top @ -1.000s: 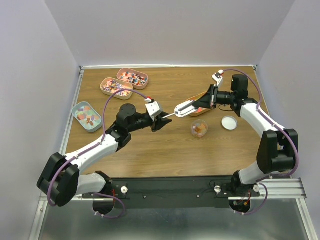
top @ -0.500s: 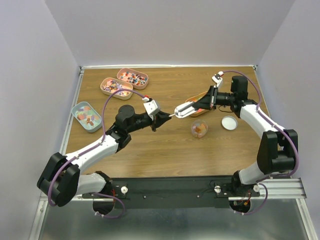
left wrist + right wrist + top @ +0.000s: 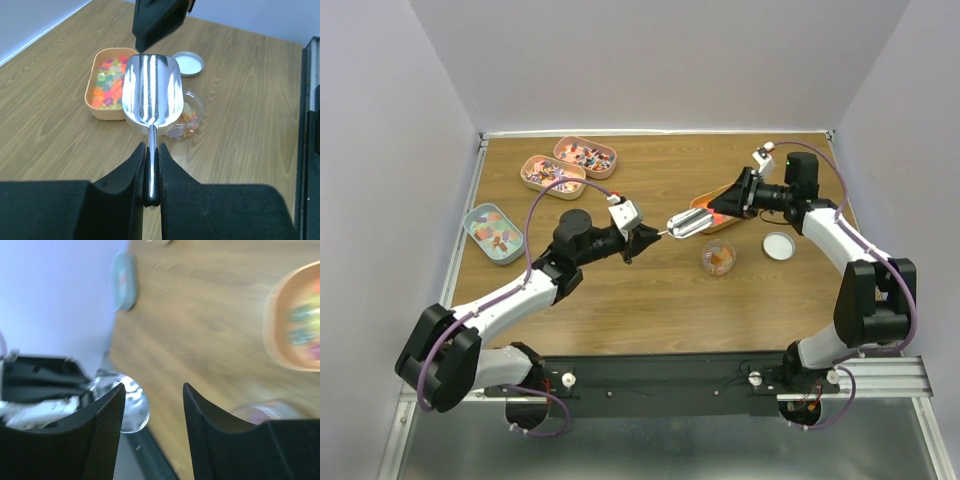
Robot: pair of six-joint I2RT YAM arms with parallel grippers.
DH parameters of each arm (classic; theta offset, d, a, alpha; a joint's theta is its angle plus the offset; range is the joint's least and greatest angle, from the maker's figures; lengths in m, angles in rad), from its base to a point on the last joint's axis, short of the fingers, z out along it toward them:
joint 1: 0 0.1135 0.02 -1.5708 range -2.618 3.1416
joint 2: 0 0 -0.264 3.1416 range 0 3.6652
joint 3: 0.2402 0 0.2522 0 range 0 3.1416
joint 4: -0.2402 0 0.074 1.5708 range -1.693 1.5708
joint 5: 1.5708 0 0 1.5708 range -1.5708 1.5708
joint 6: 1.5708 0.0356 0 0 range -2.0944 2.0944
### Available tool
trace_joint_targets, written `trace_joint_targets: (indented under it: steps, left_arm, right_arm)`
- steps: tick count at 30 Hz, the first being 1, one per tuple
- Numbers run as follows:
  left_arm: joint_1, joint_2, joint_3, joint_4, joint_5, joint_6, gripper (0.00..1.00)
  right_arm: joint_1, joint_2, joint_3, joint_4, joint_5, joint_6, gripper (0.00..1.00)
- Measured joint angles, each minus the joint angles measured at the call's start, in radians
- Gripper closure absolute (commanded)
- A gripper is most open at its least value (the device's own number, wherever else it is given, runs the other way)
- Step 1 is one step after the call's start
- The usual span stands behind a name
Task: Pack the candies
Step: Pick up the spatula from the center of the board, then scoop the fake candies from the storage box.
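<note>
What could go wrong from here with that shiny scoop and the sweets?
1. The left jaws pinch the scoop only by its thin handle; digging into the candies could twist it loose.
2. The open right jaws hover close to the scoop's bowl; a bump seems possible.
3. The jar looks hardly wider than the scoop, so candies may spill.
</note>
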Motion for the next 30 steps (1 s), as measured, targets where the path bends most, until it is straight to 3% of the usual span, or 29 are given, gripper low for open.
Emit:
trace_joint_targets:
  steps: [9,13,23,26,30]
  left_arm:
    - [0.035,0.082,0.122,-0.150,-0.030,0.089,1.00]
    - [0.035,0.130,0.205,-0.237,-0.034,0.151,1.00]
    - [0.035,0.280,0.439,-0.491,-0.039,0.294,1.00]
    - [0.035,0.318,0.480,-0.540,-0.044,0.318,1.00]
    - [0.035,0.379,0.541,-0.603,-0.048,0.343,1.00]
  right_arm:
    - [-0.056,0.158,0.307,-0.214,0.481,-0.288,0.45]
    - [-0.056,0.242,0.365,-0.256,0.649,-0.423,0.47]
    - [-0.056,0.414,0.421,-0.321,0.858,-0.642,0.55]
    - [-0.056,0.445,0.447,-0.331,0.864,-0.680,0.57]
    - [-0.056,0.485,0.483,-0.330,0.863,-0.719,0.66]
